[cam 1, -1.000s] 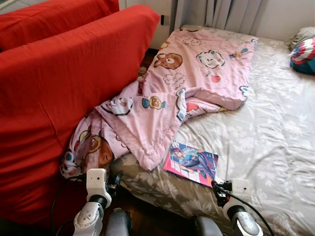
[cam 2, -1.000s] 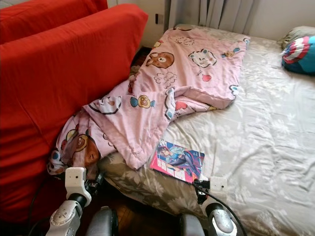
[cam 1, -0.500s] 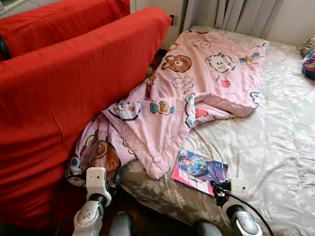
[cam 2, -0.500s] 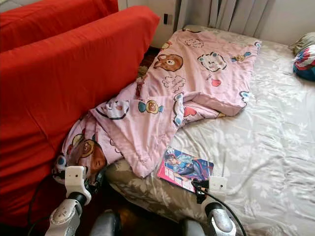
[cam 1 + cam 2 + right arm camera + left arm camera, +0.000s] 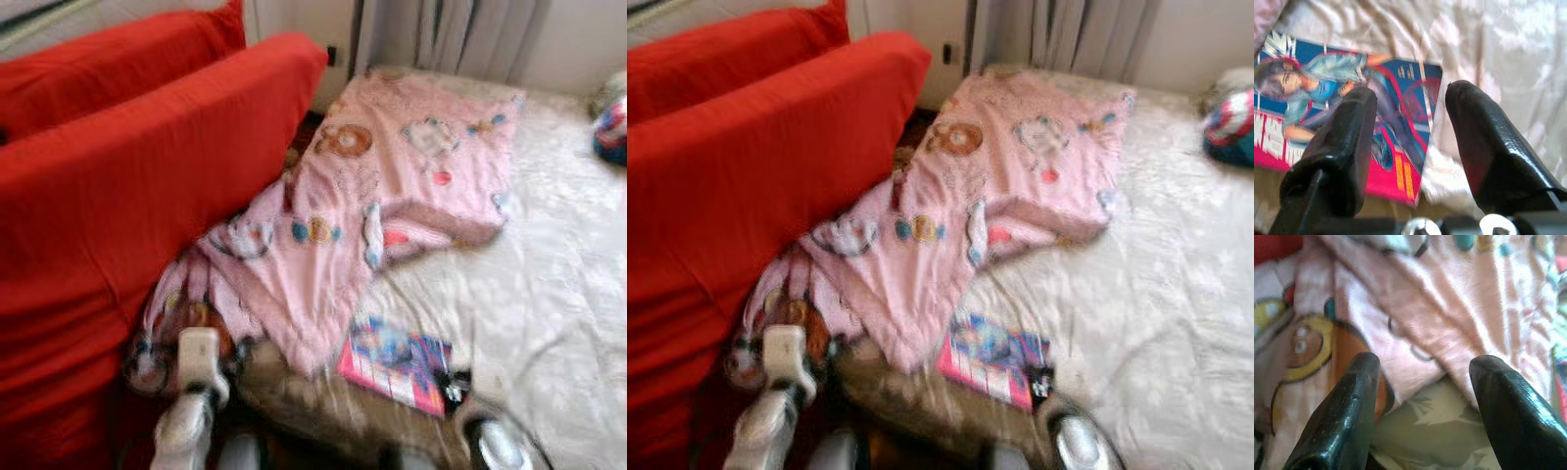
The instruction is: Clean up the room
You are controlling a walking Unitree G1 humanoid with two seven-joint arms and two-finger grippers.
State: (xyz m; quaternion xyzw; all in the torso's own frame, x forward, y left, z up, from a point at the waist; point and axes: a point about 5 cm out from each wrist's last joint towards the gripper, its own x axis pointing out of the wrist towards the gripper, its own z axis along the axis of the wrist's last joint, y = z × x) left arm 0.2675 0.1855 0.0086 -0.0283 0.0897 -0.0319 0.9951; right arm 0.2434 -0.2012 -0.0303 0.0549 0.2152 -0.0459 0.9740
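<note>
- The bed (image 5: 549,284) in its pale floral sheet takes up the right side of the head views; its near edge runs just ahead of both arms
- A red sofa (image 5: 118,206) stands close along the bed's left side, leaving only a narrow dark gap where the pink cartoon-print blanket (image 5: 382,196) spills off the mattress
- The blanket's hanging corner bunches low between sofa and bed, just beyond the left gripper (image 5: 1422,406)
- A comic magazine (image 5: 397,360) lies flat on the sheet near the bed's front edge, beside the blanket's lower hem and directly ahead of the right gripper (image 5: 1410,142)
- Left gripper's fingers (image 5: 1342,416) stand wide apart with nothing between them, aimed at the blanket's edge where it meets the sheet
- Right gripper's fingers (image 5: 1488,147) are likewise spread and empty, over the magazine's corner and bare sheet
- A blue and red cushion (image 5: 1229,122) sits at the far right of the bed, cut off by the frame
- Grey curtains (image 5: 451,39) hang behind the bed's head
- Both head views are now smeared with motion blur, so blanket prints and magazine cover are hard to read there, where half a second ago they were sharp
- The whole scene has shifted slightly in frame, a camera move; blanket and magazine lie as before
</note>
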